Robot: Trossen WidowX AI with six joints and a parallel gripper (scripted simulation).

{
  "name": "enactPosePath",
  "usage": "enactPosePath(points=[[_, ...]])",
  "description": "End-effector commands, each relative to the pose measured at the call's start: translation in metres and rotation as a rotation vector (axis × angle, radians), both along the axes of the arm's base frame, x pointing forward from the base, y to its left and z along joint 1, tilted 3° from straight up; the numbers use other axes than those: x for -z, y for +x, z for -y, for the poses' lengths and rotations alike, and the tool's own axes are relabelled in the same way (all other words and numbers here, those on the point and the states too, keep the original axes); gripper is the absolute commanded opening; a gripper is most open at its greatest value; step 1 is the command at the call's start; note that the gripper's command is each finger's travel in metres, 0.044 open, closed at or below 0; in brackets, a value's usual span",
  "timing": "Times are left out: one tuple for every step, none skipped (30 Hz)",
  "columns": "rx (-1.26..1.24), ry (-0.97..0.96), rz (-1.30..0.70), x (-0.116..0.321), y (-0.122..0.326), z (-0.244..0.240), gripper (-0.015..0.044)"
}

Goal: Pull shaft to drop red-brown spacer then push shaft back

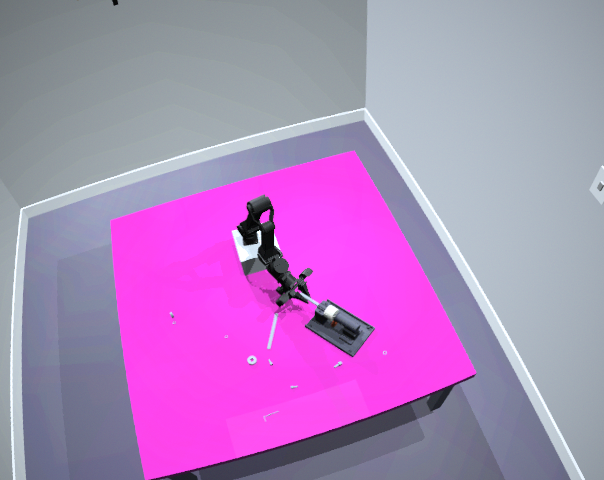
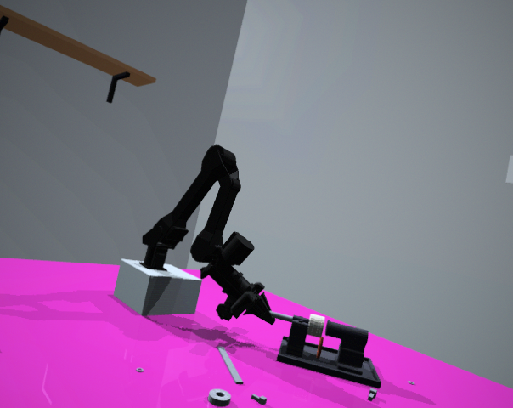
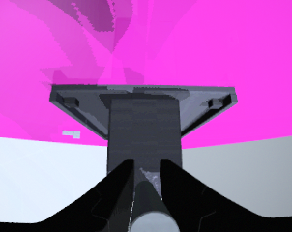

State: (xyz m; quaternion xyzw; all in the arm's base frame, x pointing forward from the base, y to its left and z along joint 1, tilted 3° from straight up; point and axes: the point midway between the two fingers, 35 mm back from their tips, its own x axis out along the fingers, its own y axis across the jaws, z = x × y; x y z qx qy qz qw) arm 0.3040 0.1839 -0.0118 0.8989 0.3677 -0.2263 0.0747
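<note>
My gripper [image 1: 306,296] [image 2: 271,317] [image 3: 147,166] is shut on the grey shaft [image 1: 311,300] [image 2: 282,316] [image 3: 155,223], near its outer end. The shaft passes through the support post [image 2: 297,340] [image 3: 145,130]. White spacers [image 1: 331,312] [image 2: 316,325] sit on it beside the post; single ones cannot be told apart. A narrow gap lies between them and the big housing block [image 1: 348,321] [image 2: 352,340]. The red-brown spacer [image 1: 334,322] [image 2: 319,348] is off the shaft, upright below it between post and housing, low over the base plate. Its exact contact is unclear. The shaft's inner tip is hidden.
The dark base plate [image 1: 318,329] [image 2: 327,371] carries post and housing. A flat bar [image 1: 272,330] [image 2: 230,365] and a thick ring [image 1: 247,360] [image 2: 211,398] lie left of it. A bolt [image 1: 338,364] [image 2: 371,393] lies near its front edge. Several small parts are scattered around.
</note>
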Motion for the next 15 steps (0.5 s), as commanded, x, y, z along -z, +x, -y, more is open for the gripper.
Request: enactPosePath(points=[[-0.001,-0.001,0.004,-0.001,0.0021,-0.002,0.0],[-0.001,-0.001,0.004,-0.0011,0.0024,-0.0022,0.0],[-0.001,-0.001,0.004,-0.0011,0.0027,-0.0024,0.0],[-0.001,-0.001,0.004,-0.0012,0.003,-0.0027,0.0],[-0.001,-0.001,0.004,-0.0012,0.0033,-0.0029,0.0],[-0.001,-0.001,0.004,-0.0013,0.0035,-0.0032,0.0],[-0.001,-0.001,0.004,-0.0013,0.0038,-0.0034,0.0],[-0.001,-0.001,0.004,-0.0014,0.0041,-0.0037,0.0],[-0.001,0.0,0.004,-0.0014,0.0043,-0.004,0.0],[-0.001,0.0,0.004,-0.0014,0.0046,-0.0042,0.0],[-0.001,0.0,0.004,-0.0015,0.0049,-0.0045,0.0],[-0.001,0.0,0.004,-0.0015,0.0051,-0.0047,0.0],[-0.001,0.0,0.004,-0.0015,0.0054,-0.005,0.0],[-0.001,0.0,0.004,-0.0016,0.0057,-0.0053,0.0],[-0.001,0.0,0.004,-0.0016,0.006,-0.0055,0.0]])
